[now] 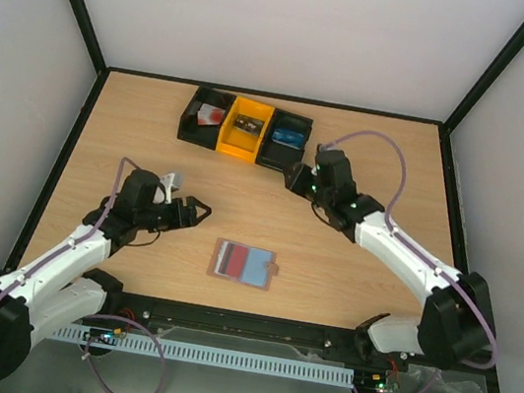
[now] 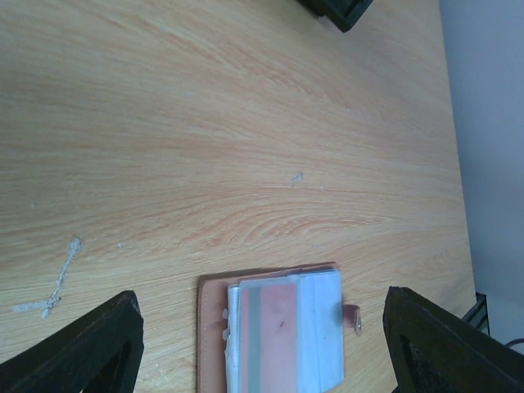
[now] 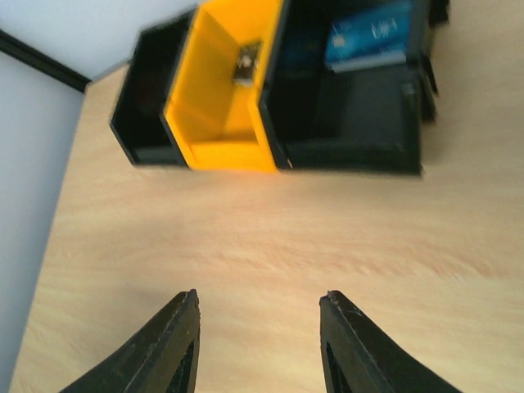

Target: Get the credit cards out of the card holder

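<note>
Honestly, the credit cards (image 1: 237,261) look thin, stiff and slick, tucked in the light card holder (image 2: 211,336) lying well clear of the bins (image 1: 239,150), so an exposed edge looks like the spot to pinch, and the left gripper (image 1: 198,210) and right gripper (image 3: 260,296) both gape empty.

Found bare worktop (image 1: 350,270) on every side of card holder (image 1: 243,263); straight open lane from left hand (image 1: 203,212) to it. Blocked mid far edge by row of bins (image 1: 245,128), right hand (image 1: 295,175) near them. Hemmed in by walls (image 1: 23,69) left, right, far.
</note>
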Motion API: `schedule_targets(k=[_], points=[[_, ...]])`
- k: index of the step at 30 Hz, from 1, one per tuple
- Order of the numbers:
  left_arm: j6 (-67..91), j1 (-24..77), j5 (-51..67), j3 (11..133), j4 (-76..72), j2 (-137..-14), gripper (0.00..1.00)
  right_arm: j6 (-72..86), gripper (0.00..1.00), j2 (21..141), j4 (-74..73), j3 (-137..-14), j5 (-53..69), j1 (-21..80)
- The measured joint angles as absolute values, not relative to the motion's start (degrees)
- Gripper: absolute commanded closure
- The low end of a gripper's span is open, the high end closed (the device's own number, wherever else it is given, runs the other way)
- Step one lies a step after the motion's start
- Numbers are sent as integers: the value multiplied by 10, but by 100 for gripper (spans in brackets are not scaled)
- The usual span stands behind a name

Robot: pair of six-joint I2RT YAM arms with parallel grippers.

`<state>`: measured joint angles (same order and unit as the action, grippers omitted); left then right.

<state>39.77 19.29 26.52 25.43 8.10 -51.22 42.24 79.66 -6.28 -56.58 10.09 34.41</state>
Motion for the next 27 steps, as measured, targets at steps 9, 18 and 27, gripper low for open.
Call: schedule_targets(k=[9, 18, 27], points=[[418, 227, 272, 211, 15, -564, 31, 455, 61, 683, -69, -380, 138, 357], [462, 291, 274, 177, -82, -636, 35, 526, 65, 632, -30, -280, 160, 407], [512, 345, 269, 157, -171, -710, 42, 571, 65, 667, 23, -267, 159, 476]])
